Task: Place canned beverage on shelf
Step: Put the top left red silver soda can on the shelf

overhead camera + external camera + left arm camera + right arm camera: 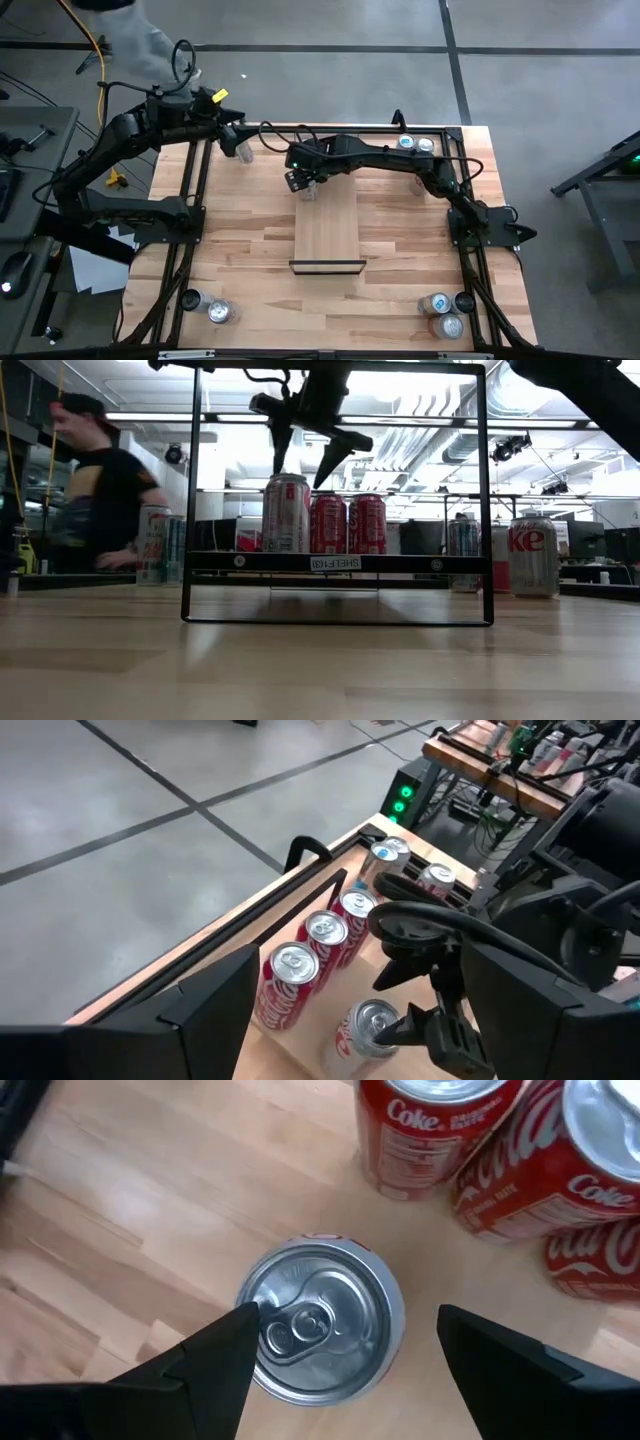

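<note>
A silver canned beverage (318, 1320) stands upright on its base on the shelf (327, 235), a light wood panel held in a black frame (335, 563). Three red cans (325, 935) stand in a row beside it. My right gripper (345, 1325) hangs open just over the silver can (286, 512), pointing steeply down, one finger to either side of the can's top; in the low view the fingertips (275, 468) are at about rim height and I see no touch. My left gripper (360, 960) waits open, raised over the table's far left corner (240, 145), with nothing between its fingers.
More cans stand at the far right corner (415, 145), the near right corner (445, 315) and the near left corner (210, 308). The shelf's black frame (486, 490) rises around the cans. A person (100, 490) stands beyond the far left edge.
</note>
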You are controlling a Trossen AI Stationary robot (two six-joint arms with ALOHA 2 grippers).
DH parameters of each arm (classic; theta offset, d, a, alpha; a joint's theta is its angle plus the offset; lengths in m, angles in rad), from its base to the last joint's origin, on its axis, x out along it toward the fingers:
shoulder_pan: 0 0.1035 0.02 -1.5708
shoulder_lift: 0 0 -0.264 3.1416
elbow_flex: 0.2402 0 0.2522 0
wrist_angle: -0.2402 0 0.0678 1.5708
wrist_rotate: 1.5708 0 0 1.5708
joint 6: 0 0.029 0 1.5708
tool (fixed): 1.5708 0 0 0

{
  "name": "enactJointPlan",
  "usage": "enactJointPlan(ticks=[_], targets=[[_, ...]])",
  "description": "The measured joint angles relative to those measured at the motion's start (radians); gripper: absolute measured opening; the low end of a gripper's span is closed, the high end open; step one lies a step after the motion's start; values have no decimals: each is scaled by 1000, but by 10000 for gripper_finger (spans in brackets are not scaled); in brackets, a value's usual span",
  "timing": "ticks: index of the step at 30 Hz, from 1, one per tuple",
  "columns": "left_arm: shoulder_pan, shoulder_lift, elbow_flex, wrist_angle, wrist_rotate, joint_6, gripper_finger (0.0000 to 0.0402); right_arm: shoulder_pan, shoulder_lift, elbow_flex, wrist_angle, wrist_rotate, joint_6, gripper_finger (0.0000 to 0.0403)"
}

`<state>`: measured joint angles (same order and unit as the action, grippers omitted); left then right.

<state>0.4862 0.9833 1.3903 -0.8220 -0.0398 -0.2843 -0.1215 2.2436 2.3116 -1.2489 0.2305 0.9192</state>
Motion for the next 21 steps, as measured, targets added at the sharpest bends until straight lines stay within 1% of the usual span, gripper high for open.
enactJointPlan(ticks=[12, 21], targets=[[0, -1, 0, 13, -2, -26, 298, -1, 1, -2, 92, -15, -1, 291], [0, 0, 0, 13, -2, -28, 298, -2, 1, -2, 99, -19, -5, 291]])
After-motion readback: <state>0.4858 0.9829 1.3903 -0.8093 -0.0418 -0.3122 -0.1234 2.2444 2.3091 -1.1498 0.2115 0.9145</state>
